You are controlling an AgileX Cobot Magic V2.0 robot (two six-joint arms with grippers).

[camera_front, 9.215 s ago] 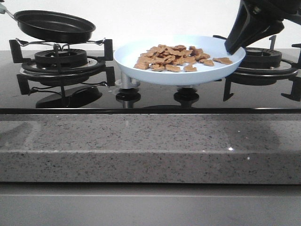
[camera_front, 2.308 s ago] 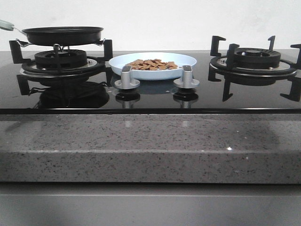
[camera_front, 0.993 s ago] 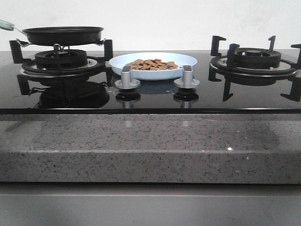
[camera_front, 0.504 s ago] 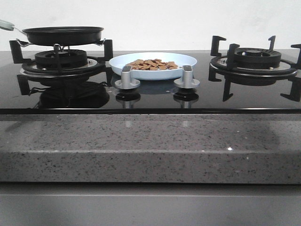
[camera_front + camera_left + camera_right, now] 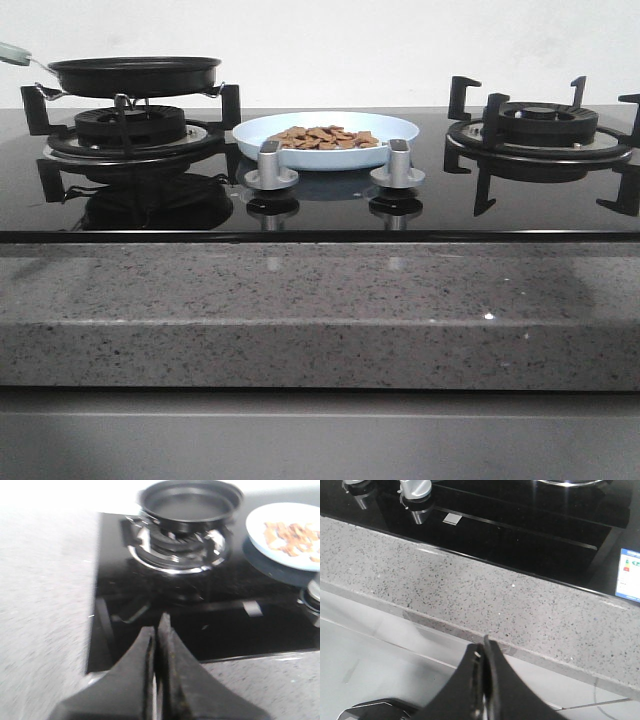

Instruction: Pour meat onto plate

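The pale-blue plate [image 5: 325, 139] sits on the black glass hob between the two burners, behind the two silver knobs. The meat [image 5: 322, 137], a heap of small orange-brown pieces, lies on the plate. The plate [image 5: 260, 527] and meat [image 5: 289, 532] also show in the left wrist view. My left gripper [image 5: 158, 625] is shut and empty, near the hob's front left corner. My right gripper [image 5: 484, 646] is shut and empty, out in front of the stone counter edge. Neither gripper shows in the front view.
An empty black frying pan [image 5: 133, 74] rests on the left burner [image 5: 130, 130]; it also shows in the left wrist view [image 5: 187, 503]. The right burner [image 5: 540, 130] has bare grates. Two knobs [image 5: 271, 170] [image 5: 397, 168] stand before the plate. A grey speckled counter [image 5: 320, 310] fronts the hob.
Long before, the plate was held up by the right gripper and the pan was lifted; now both rest down and the arms are gone from the front view. Nothing but my left gripper has moved in the last second.
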